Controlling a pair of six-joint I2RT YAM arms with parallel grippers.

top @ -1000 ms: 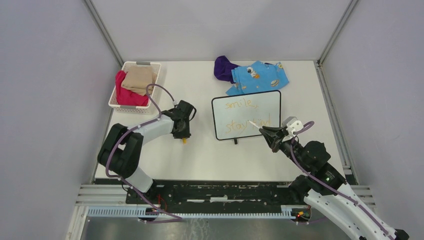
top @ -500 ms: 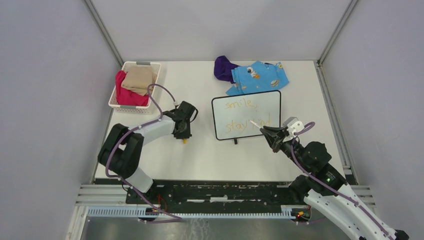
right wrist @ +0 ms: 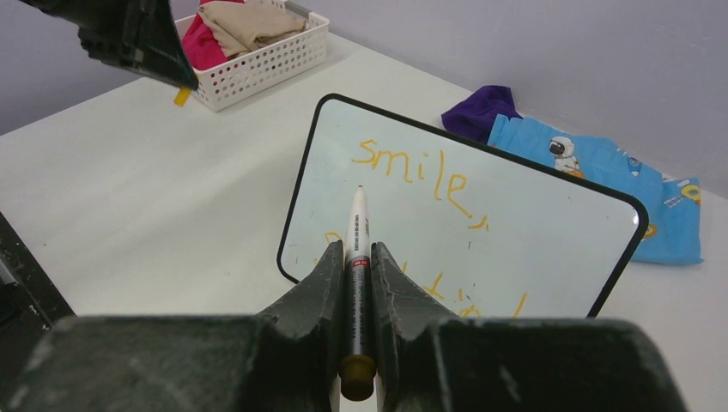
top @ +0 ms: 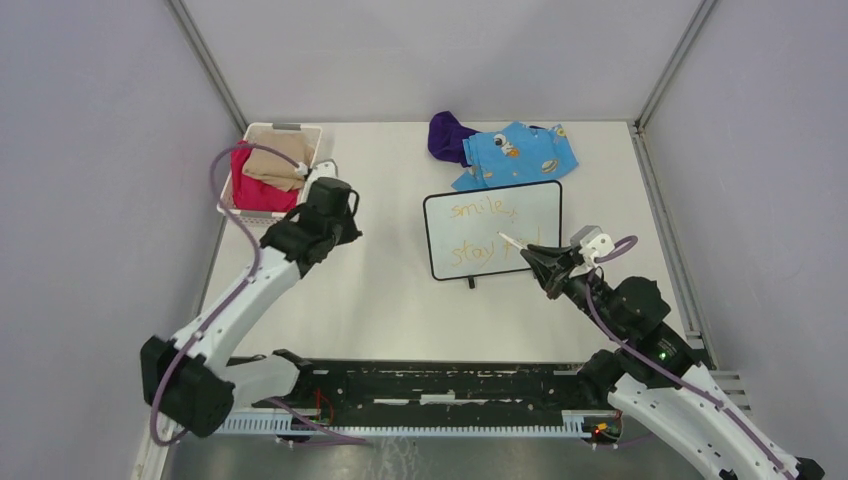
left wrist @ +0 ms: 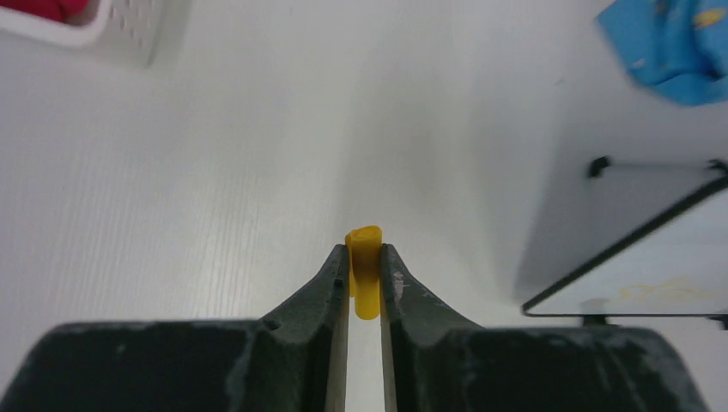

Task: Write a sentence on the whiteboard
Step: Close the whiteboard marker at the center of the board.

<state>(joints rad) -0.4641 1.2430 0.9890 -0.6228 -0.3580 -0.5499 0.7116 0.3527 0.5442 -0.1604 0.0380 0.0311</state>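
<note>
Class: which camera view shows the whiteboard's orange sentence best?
Right wrist view: the sentence is large on the whiteboard, lower line partly behind the right gripper. Top view shows both lines small; left wrist only faint strokes.

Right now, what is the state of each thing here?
left gripper, shut on cap
right gripper, shut on marker
marker, uncapped
whiteboard, tilted on its feet, orange words written
basket, holding cloths

Left arm stretched out, my left gripper [left wrist: 365,255] held aloft, jaws clamped on the yellow cap [left wrist: 366,292]. My right gripper [right wrist: 356,249] held level, jaws pinching the marker [right wrist: 358,223], tip past my fingertips.
</note>
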